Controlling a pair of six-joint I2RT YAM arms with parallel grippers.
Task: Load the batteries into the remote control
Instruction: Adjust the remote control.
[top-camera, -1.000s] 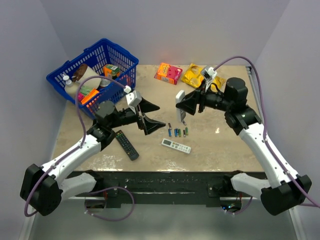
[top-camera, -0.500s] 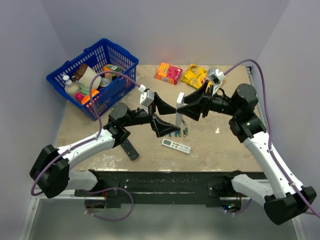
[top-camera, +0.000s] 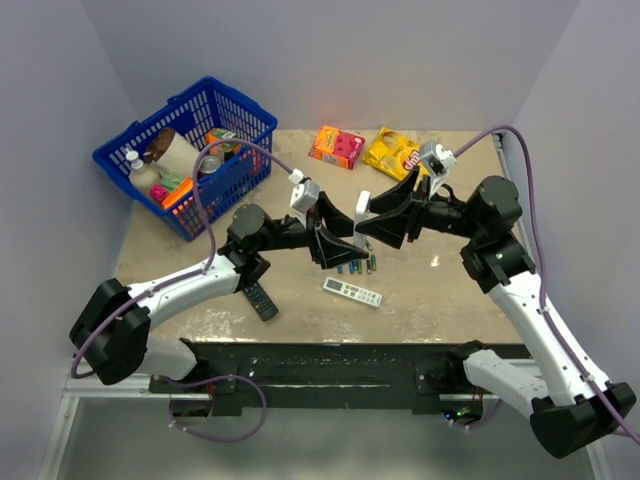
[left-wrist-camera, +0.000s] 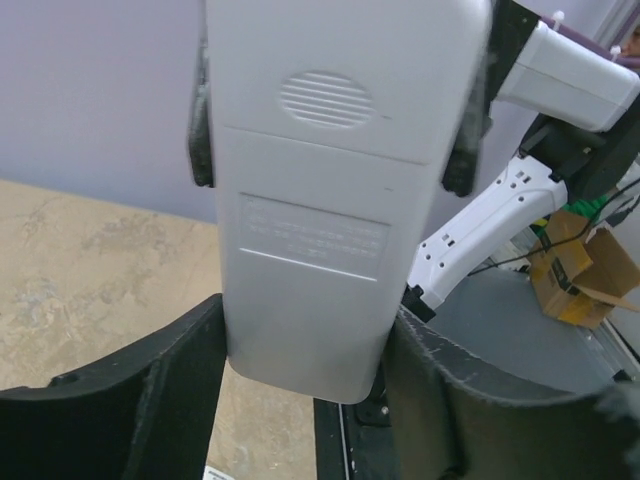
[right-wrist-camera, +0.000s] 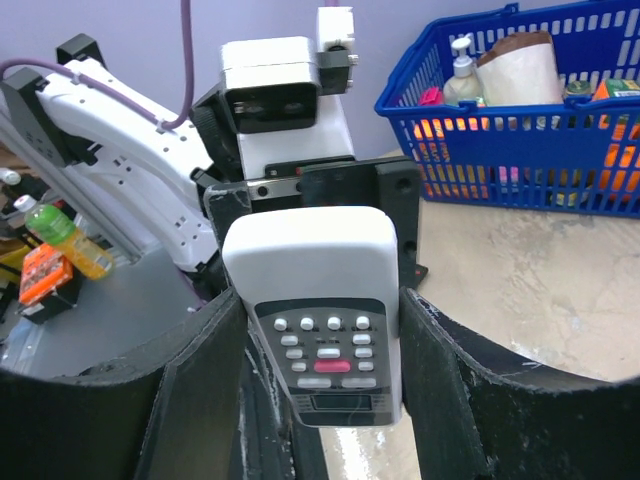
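The remote control (top-camera: 361, 214) is a short, wide white one, held upright in the air over the middle of the table between both grippers. My right gripper (top-camera: 366, 226) is shut on its sides; the right wrist view shows its grey buttons and display (right-wrist-camera: 322, 345) between the fingers (right-wrist-camera: 190, 380). My left gripper (top-camera: 347, 238) meets it from the other side. In the left wrist view the plain white back (left-wrist-camera: 330, 200) fills the upper middle of the frame, and both fingers (left-wrist-camera: 180, 390) press its lower end. The batteries (top-camera: 357, 266), several small cells, lie on the table just below.
A slim white remote (top-camera: 352, 292) lies in front of the batteries, and a long black remote (top-camera: 258, 298) under the left arm. A blue basket (top-camera: 228, 188) of groceries stands at the back left. An orange box (top-camera: 336, 146) and a yellow packet (top-camera: 392, 152) lie at the back.
My left arm has swung right to the remote control and its jaws have closed in on the lower end. The right arm has lifted the remote control a little.
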